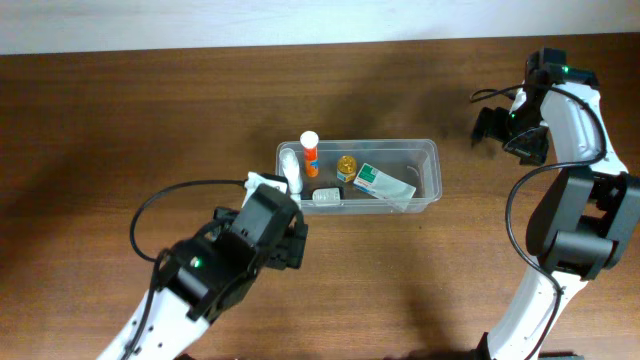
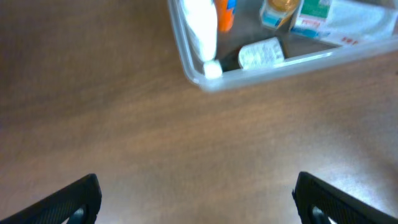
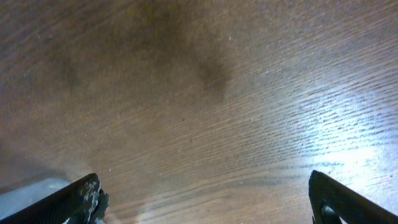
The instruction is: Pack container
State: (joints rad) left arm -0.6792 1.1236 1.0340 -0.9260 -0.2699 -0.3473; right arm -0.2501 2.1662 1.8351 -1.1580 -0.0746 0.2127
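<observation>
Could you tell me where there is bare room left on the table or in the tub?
Bare table spreads left of the container, and a strip lies between its right end and the right gripper. Inside, the left end is crowded with bottles; only the far-right corner looks free.

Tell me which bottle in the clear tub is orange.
The white-capped orange bottle in the container's far-left corner. The others are an all-white bottle, a small yellow bottle and a dark bottle with a white label.

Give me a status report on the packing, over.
Left claw open, empty. Right claw open, empty. Container upright, white bottle and box among items inside. Nothing blocking it.
</observation>
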